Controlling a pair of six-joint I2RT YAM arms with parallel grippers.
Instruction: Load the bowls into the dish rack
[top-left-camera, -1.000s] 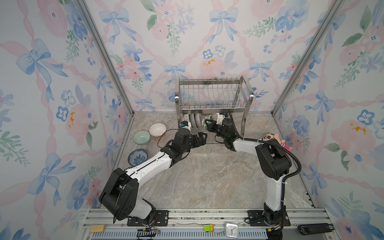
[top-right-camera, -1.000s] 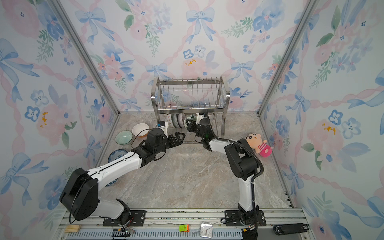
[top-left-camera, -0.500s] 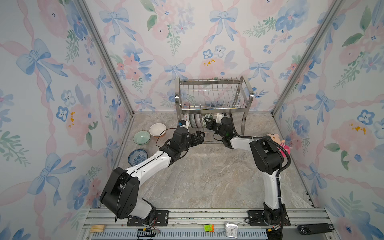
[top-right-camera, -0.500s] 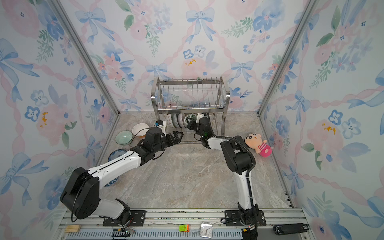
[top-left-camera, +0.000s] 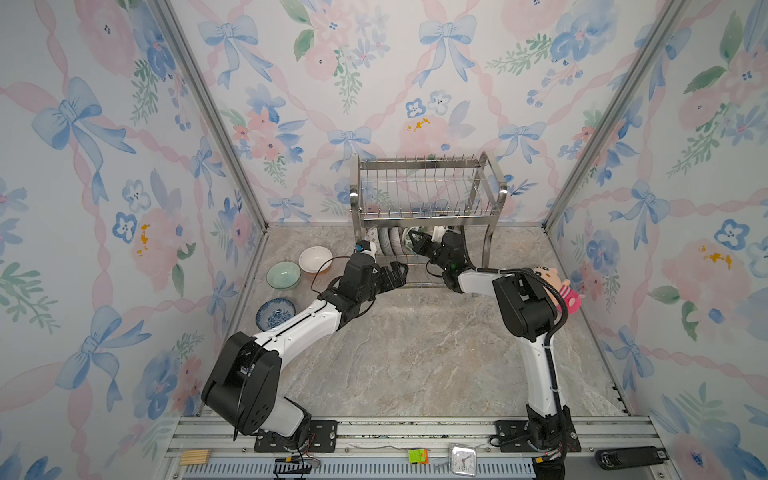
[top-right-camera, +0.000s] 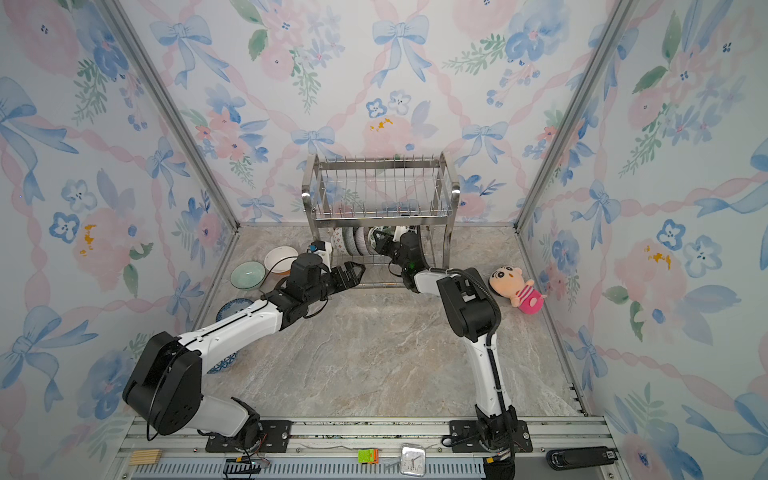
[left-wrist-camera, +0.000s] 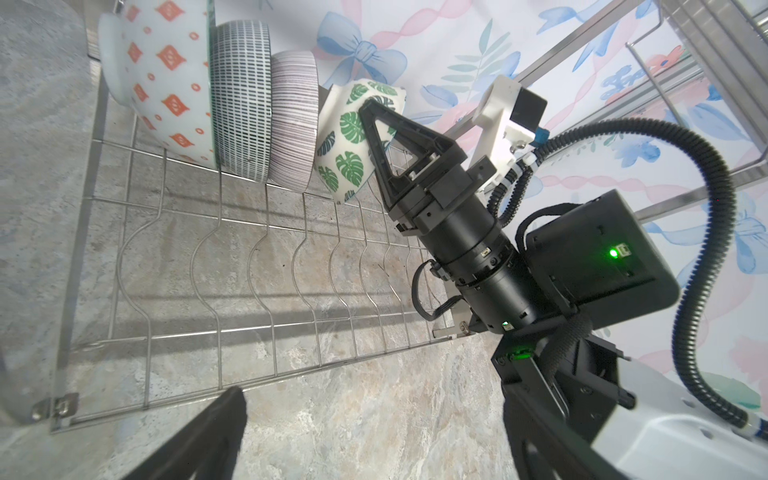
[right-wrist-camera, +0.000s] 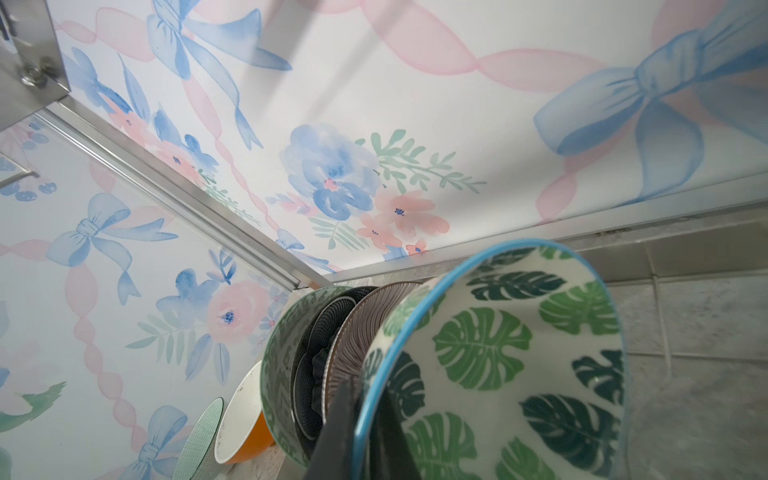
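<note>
Right wrist view showed the right tool (right-wrist-camera: 365, 392) clamped on the round green-leaf ceramic bowl (right-wrist-camera: 498, 353), newly advanced beside the pink-striped bowl (right-wrist-camera: 365, 316); seating remained.

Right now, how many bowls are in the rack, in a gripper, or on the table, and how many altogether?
Bowls standing in the dish rack: 3 (orange-diamond, navy, pink-striped)
Bowl pinched by the right gripper at the rack: 1 (leaf-print)
Bowls on the table: 3 (white-and-orange, pale green, blue floral)
Total: 7 bowls
</note>
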